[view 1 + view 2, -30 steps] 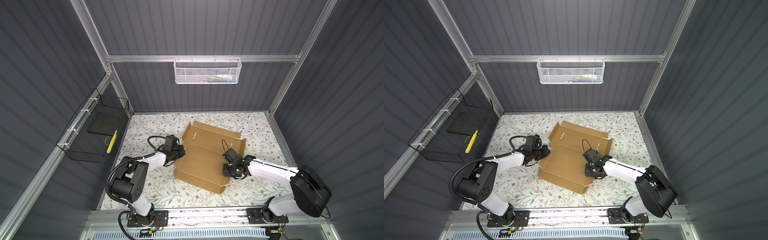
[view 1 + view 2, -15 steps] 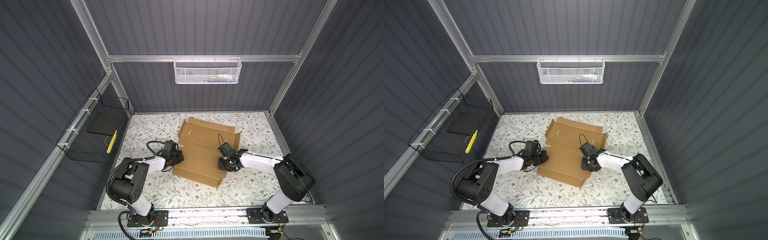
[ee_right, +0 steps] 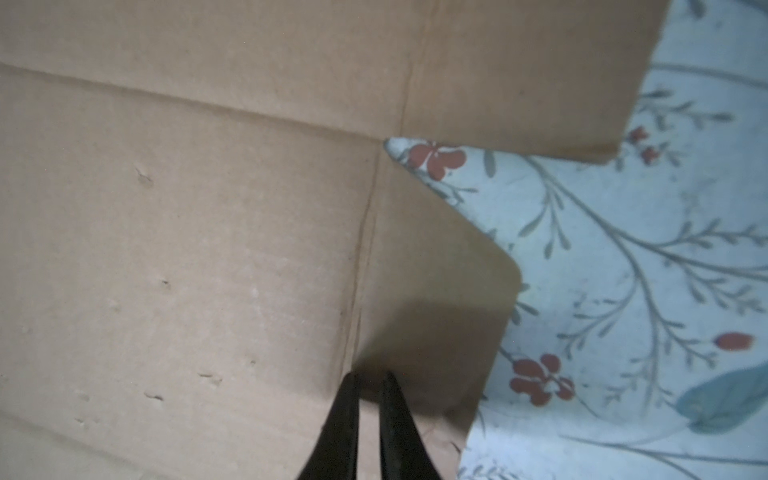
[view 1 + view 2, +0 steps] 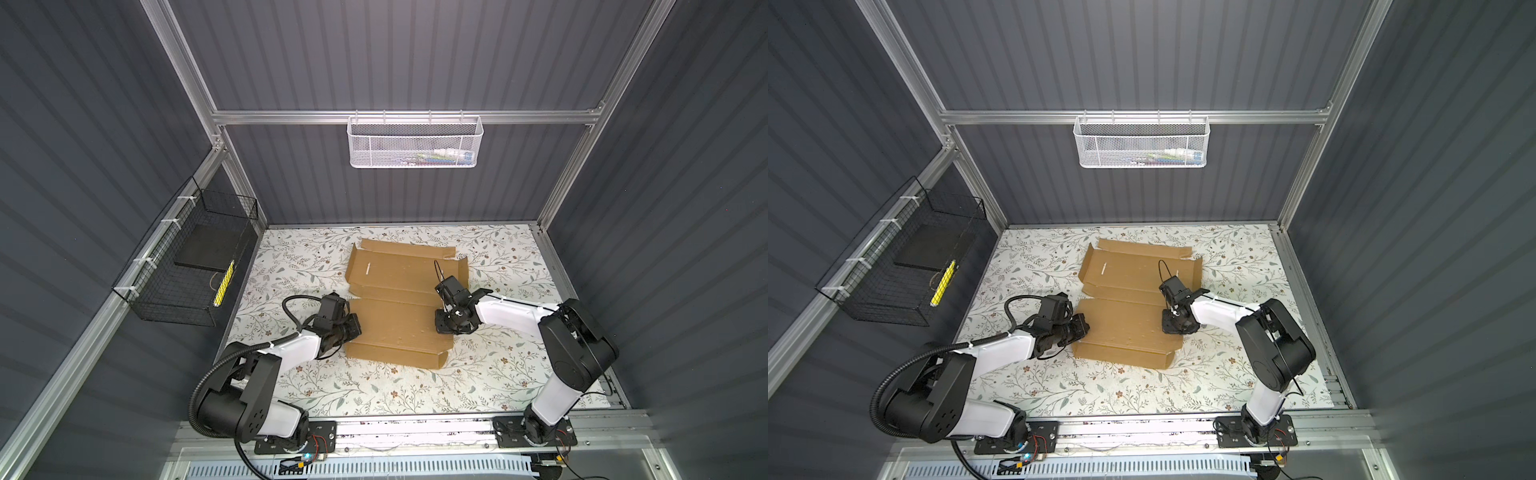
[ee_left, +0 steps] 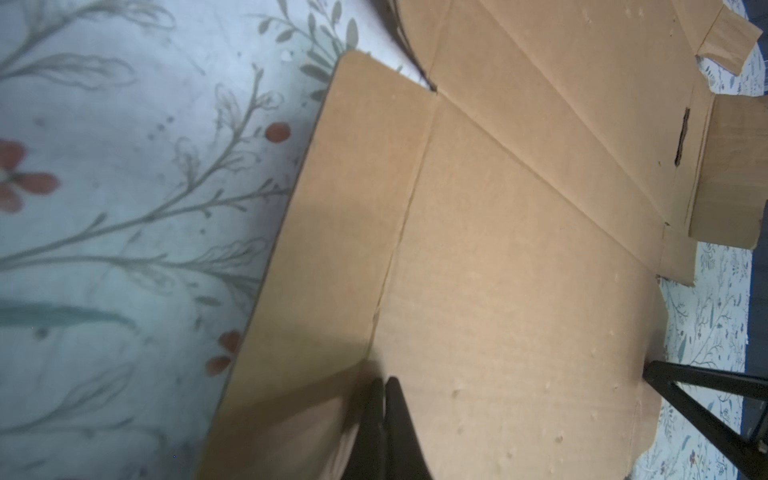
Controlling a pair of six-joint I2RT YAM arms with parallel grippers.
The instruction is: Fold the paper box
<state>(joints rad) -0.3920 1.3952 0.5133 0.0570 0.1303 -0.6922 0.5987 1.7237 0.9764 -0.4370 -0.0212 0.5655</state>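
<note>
The paper box (image 4: 399, 291) (image 4: 1129, 282) lies as a flat brown cardboard sheet, flaps spread, in the middle of the floral table. My left gripper (image 4: 358, 327) (image 4: 1086, 328) is shut, its tips (image 5: 384, 380) resting on the sheet's left edge beside a crease, the box (image 5: 519, 249) stretching away from it. My right gripper (image 4: 444, 327) (image 4: 1173, 328) bears down on the right edge. There its jaws (image 3: 370, 376) are all but shut, a thin slit between them with nothing in it, on the crease of a side flap of the box (image 3: 187, 208).
A black wire basket (image 4: 187, 266) hangs on the left wall and a white mesh basket (image 4: 415, 141) on the back rail. The right arm's elbow (image 4: 577, 345) stands up at the table's right side. Floral table cover (image 4: 374, 386) lies bare in front of the box.
The box has slid left and turned squarer to the table under both grippers. The right gripper has moved farther from its base, and the left gripper has drawn back slightly.
</note>
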